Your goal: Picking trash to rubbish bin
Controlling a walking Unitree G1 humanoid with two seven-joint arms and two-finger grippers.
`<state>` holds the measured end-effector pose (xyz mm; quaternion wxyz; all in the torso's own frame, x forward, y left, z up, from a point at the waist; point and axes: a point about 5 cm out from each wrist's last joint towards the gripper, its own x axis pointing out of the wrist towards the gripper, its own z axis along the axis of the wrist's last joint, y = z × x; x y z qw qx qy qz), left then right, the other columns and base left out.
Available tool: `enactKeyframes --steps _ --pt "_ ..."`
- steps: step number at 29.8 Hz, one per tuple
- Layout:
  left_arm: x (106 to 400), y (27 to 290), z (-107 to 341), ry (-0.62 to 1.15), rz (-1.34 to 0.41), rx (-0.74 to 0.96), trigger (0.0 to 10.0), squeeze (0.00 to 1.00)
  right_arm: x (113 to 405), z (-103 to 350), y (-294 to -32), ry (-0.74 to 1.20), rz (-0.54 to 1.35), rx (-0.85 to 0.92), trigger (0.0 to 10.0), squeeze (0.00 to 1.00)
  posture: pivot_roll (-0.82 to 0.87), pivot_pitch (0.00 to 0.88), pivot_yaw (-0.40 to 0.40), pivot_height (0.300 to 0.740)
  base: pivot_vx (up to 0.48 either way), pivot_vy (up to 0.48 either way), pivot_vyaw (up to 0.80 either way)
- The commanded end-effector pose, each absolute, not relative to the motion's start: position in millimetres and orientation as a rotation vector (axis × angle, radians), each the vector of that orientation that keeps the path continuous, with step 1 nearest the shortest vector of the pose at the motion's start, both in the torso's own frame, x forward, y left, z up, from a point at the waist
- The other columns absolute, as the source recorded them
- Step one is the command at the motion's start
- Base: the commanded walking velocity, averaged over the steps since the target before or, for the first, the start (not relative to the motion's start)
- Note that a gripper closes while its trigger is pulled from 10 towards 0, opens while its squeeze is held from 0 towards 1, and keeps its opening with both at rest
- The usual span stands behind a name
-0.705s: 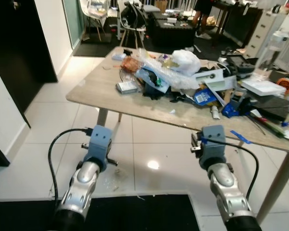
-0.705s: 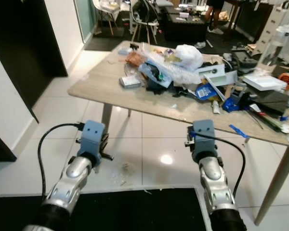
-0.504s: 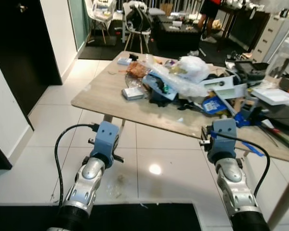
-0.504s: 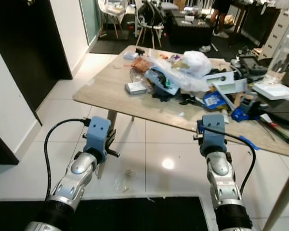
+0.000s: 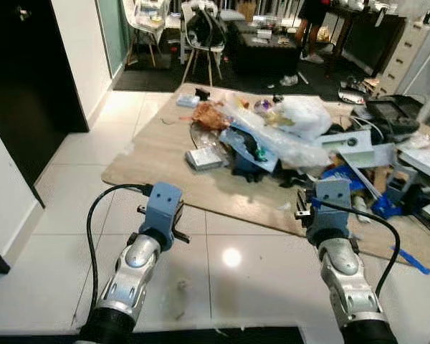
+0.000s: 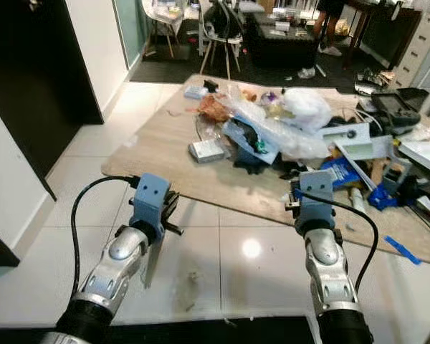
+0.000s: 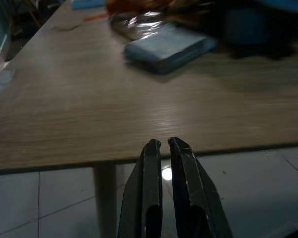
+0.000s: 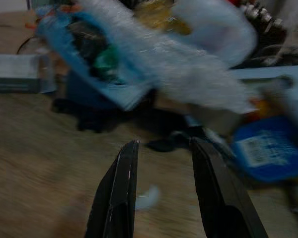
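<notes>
A wooden table (image 5: 154, 165) carries a heap of trash: crumpled clear plastic (image 5: 272, 136), a white bag (image 5: 306, 115), an orange-brown wrapper (image 5: 211, 115), a flat grey pack (image 5: 204, 158) and a blue packet (image 5: 340, 178). My left gripper (image 7: 161, 144) is shut and empty, just short of the table's near edge, pointing at the grey pack (image 7: 169, 45). My right gripper (image 8: 164, 144) is open over the table's near edge, facing the clear plastic (image 8: 188, 74) and the blue packet (image 8: 265, 151). A small white scrap (image 8: 146, 198) lies below its fingers.
Tools, boxes and cables (image 5: 387, 154) crowd the table's right end. Chairs (image 5: 201, 29) and dark furniture stand beyond it, with a person's legs (image 5: 312, 18) at the back. A dark doorway (image 5: 21, 72) is on the left. Bits of debris (image 5: 179, 287) lie on the white tiles.
The view has closed in on the table. Both arms now reach nearer its front edge, the right wrist standing over it.
</notes>
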<state>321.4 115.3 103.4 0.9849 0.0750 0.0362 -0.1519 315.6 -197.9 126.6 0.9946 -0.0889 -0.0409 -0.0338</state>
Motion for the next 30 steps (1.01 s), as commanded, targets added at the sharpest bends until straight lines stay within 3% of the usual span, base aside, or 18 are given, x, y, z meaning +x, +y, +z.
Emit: enactKeyframes --steps 1,5,18,30 --pt "322 113 105 0.068 -0.318 0.149 10.0 0.00 314 127 -205 -0.069 -0.088 -0.173 10.0 0.00 -0.12 0.061 -0.025 0.740 0.412 0.000 -0.80" --pt "322 112 106 0.064 -0.323 0.149 10.0 0.00 314 130 -206 -0.089 -0.097 -0.176 10.0 0.00 -0.12 0.063 -0.023 0.740 0.412 0.000 -0.75" --pt "323 115 107 0.061 -0.320 0.154 10.0 0.00 314 137 -196 -0.135 -0.042 -0.187 10.0 0.00 -0.12 0.065 -0.018 0.740 0.413 0.000 0.00" --pt "320 121 110 0.021 -0.328 0.108 10.0 0.01 305 130 -164 -0.150 0.066 -0.148 10.0 0.00 -0.11 0.063 -0.013 0.740 0.000 0.000 0.00"
